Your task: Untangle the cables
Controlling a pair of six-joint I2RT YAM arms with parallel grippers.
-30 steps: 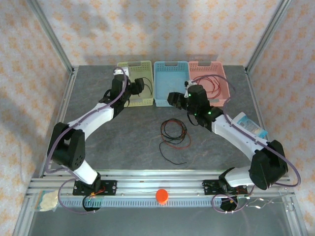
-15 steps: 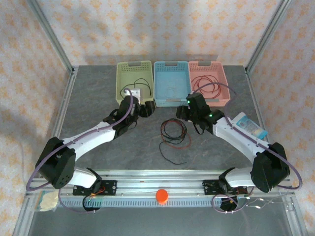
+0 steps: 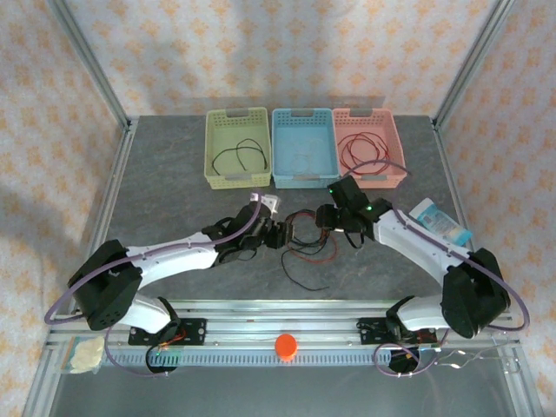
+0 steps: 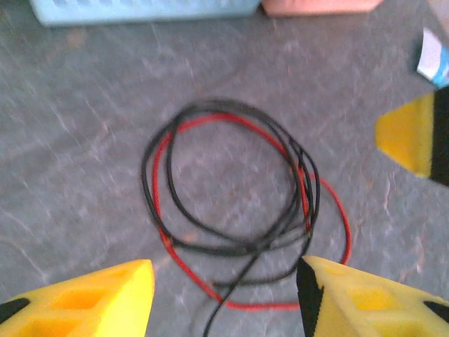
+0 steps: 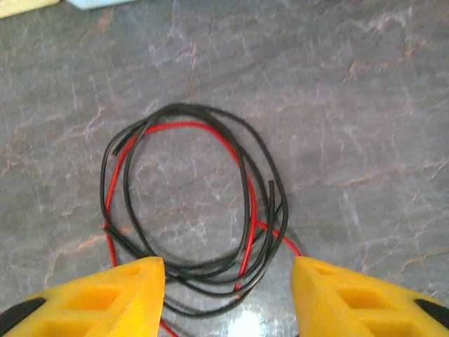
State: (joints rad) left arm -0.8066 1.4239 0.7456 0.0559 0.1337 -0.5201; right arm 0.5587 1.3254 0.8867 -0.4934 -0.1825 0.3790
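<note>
Top external, left tool [image 3: 278,234], right tool [image 3: 323,215] parted and empty, flanking tangled cables [image 5: 210,272]

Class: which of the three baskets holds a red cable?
The pink basket, rightmost in the row: a red cable lies coiled in it. The yellow-green basket holds a black cable instead.

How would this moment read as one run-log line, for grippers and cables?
red and black cables: tangled, unheld | left gripper: open, facing them | right gripper: open, facing them | green basket: black cable | pink basket: red cable
</note>
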